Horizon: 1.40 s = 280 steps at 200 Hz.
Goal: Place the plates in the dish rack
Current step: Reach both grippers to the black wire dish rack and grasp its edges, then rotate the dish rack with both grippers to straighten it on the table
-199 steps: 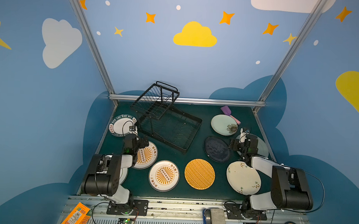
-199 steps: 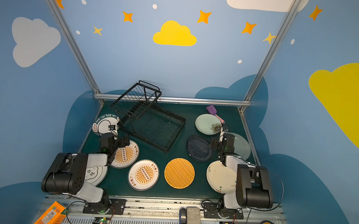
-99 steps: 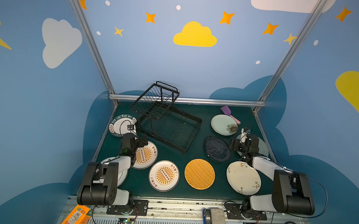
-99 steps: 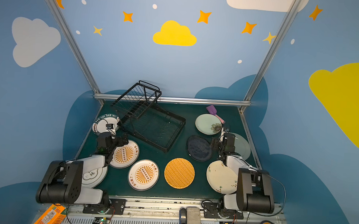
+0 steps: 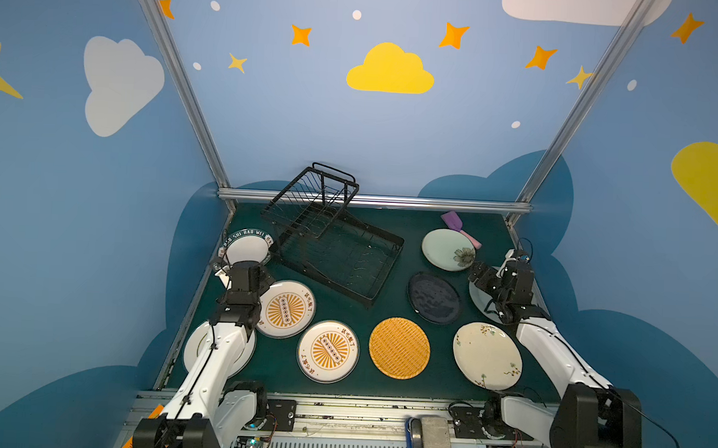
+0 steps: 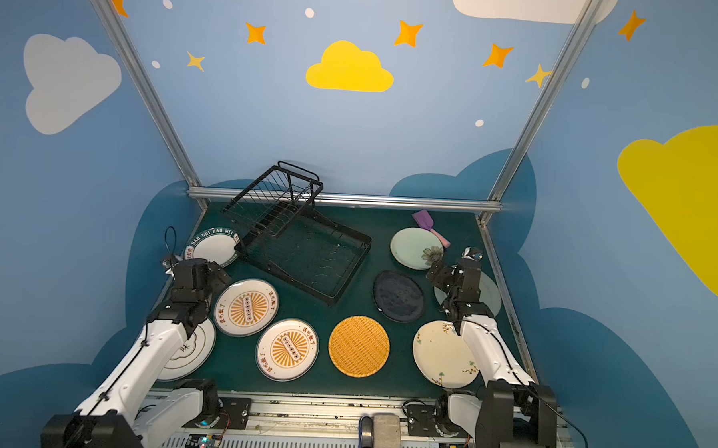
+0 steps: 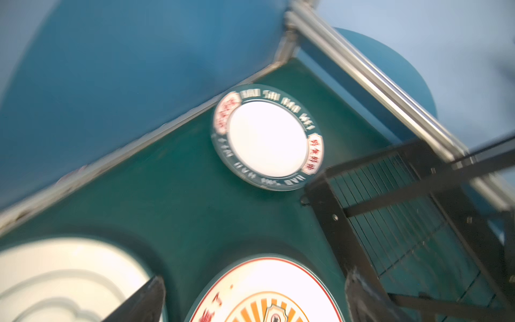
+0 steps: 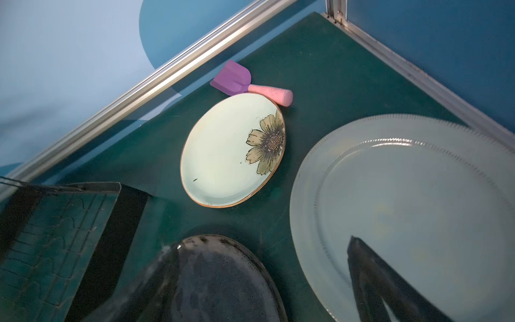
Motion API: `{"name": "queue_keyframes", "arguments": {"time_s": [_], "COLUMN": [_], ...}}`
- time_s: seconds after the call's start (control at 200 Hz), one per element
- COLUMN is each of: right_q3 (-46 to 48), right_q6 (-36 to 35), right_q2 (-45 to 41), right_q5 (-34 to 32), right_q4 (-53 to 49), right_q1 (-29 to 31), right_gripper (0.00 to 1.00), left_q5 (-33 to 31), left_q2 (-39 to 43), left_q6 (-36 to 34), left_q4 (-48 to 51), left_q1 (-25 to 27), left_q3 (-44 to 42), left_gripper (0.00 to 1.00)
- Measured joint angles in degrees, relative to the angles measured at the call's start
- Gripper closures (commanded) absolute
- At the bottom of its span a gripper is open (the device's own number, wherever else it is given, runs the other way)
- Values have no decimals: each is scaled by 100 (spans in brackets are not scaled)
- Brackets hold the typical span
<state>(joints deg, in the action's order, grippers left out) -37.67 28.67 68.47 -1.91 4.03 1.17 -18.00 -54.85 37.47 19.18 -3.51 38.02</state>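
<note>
In both top views the dish rack point(image 5: 325, 282) is set at an angle in the upper centre of the green mat point(image 5: 440, 382), with its slotted upper tier toward the back wall. All the plates are laid flat on the mat, outside the rack.

The lettered-rim plate point(image 5: 246, 249) is found at upper left, just beside the rack's corner. Below it lie the upper sunburst plate point(image 5: 287, 309) and the lower sunburst plate point(image 5: 329, 350). A white plate point(image 6: 189, 350) at lower left is partly covered by the left arm.

The woven orange plate point(image 5: 399, 347) is placed at lower centre, and the cream floral plate point(image 5: 487, 355) at lower right. Above them are the navy plate point(image 5: 434, 298) and the flower plate point(image 5: 447, 249), whose far rim is touched by a purple-and-pink spatula point(image 5: 457, 225).

The left gripper point(image 5: 247, 268) is held between the lettered-rim plate and the upper sunburst plate. Its fingers point(image 7: 145, 301) are spread wide and nothing is grasped.

The right gripper point(image 5: 481, 274) is poised at the right of the frame over the pale grey-blue plate point(image 8: 404, 209). It is released and holds nothing (only one finger is clearly made out in the right wrist view).
</note>
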Motion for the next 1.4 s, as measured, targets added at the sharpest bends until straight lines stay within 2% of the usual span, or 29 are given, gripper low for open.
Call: {"name": "queue_keyframes", "arguments": {"time_s": [0.125,0.195,0.295,0.436,0.631,0.776,0.866,1.041,1.201,1.256,1.402], "right_q3": [-380,-918,-1753,-2964,-5187,-7010,-7718,-8240,-8459,-8500,-8550], "right_q6": [109,37,-125,-348,-509,-560,-584,-601,-667,-671,-640], "right_q2": [437,835,1471,2588,4345,5571,6054,6555,6793,6822,6824], "right_q5": [557,647,804,992,907,828,728,691,721,752,763], "right_q4": [-260,-570,-863,-1414,-2898,-3993,-4483,-5021,-5211,-5226,-5257], "right_q1": [111,472,1016,1534,1958,2186,2304,2413,2406,2404,2404], "right_gripper": [11,12,19,22,31,34,38,50,69,70,81], "left_q5": [1010,1639,2210,2861,3722,4103,4240,4470,4653,4717,4841], "left_q2": [271,363,291,-505,-1705,-2321,-2555,-3014,-3434,-3565,-3779], "left_q6": [498,684,807,881,1084,1156,1266,1379,1397,1403,1434], "left_q4": [767,955,1045,938,501,223,44,-127,-256,-315,-409], "left_q1": [-411,-581,-636,-656,-662,-673,-688,-708,-710,-710,-710], "left_q3": [210,153,107,273,730,1150,1257,1440,1773,1862,1943], "left_gripper": [0,0,0,0,5,10,12,18,24,25,30]}}
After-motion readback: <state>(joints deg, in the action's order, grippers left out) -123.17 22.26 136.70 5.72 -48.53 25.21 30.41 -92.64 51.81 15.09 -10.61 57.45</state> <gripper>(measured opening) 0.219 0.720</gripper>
